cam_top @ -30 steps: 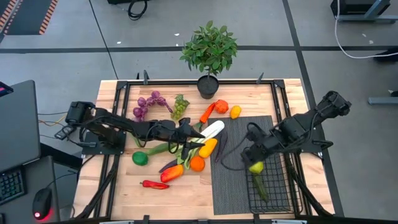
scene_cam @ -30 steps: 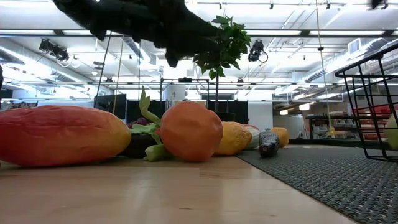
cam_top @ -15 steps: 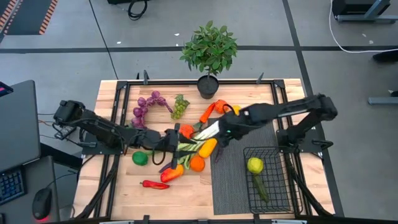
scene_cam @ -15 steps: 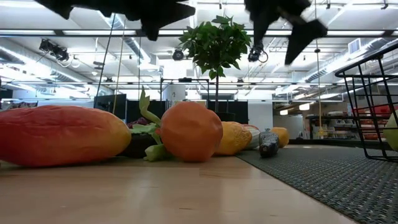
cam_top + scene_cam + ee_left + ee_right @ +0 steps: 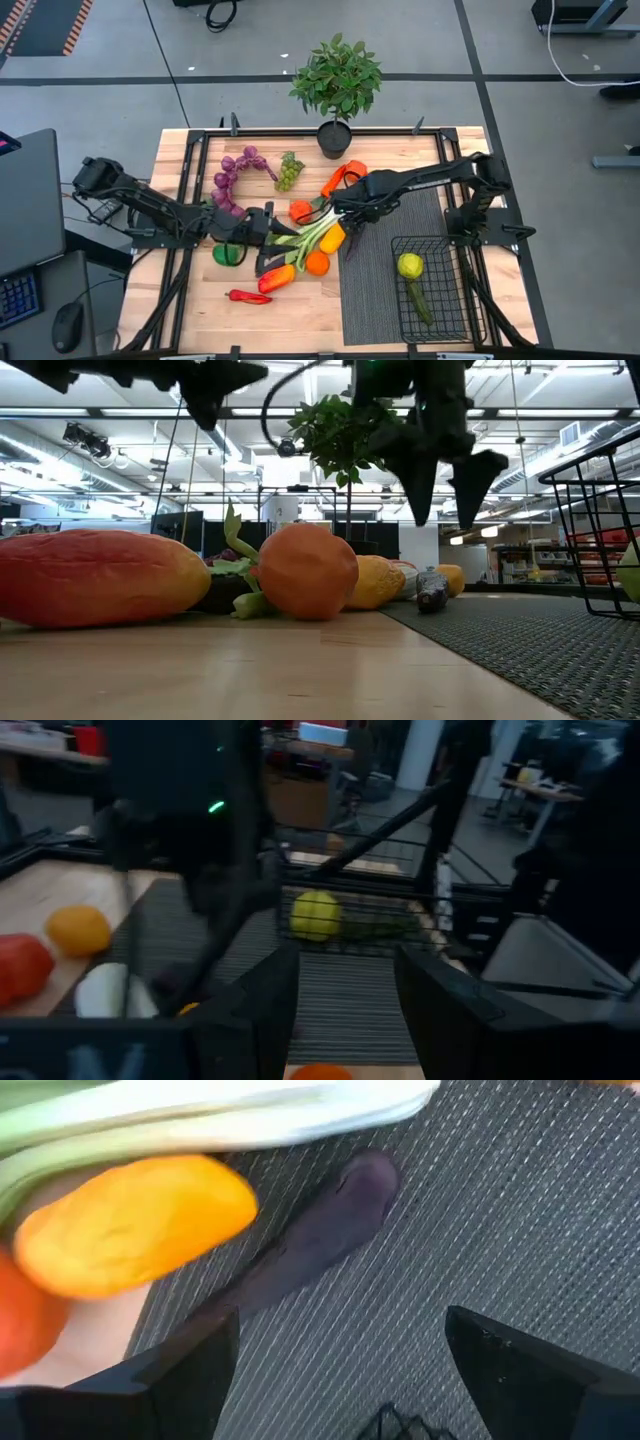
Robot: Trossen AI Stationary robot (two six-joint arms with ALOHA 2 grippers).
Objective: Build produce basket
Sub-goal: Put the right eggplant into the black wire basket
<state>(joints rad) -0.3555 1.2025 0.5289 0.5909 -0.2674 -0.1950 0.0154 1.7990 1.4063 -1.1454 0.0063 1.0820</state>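
Note:
The produce lies heaped at the table's middle: a white-green leek (image 5: 322, 228), a yellow pepper (image 5: 130, 1220), an orange (image 5: 317, 263) and a dark purple piece (image 5: 310, 1245). Purple grapes (image 5: 235, 170), green grapes (image 5: 289, 172) and a red chili (image 5: 248, 296) lie apart. The black wire basket (image 5: 440, 240) stands on the mat at the near right; it holds a yellow-green citrus (image 5: 410, 265) and a green cucumber (image 5: 420, 300). My right gripper (image 5: 340, 1380) hangs open, pointing down, above the leek's white end and the purple piece. My left gripper (image 5: 345, 1010) is open and level, left of the heap.
A ribbed dark grey mat (image 5: 375, 280) covers the table's right-middle. A leafy plant in a black pot (image 5: 335, 80) stands at the far edge. A carrot (image 5: 338, 180) and a red tomato (image 5: 300, 211) lie far of the heap, a green lime (image 5: 227, 254) to its left.
My right gripper has swung from above the basket toward the table's left and sunk, and is now over the leek's white end. The citrus stays in the basket. My left gripper has drawn back from the heap toward the table's left edge.

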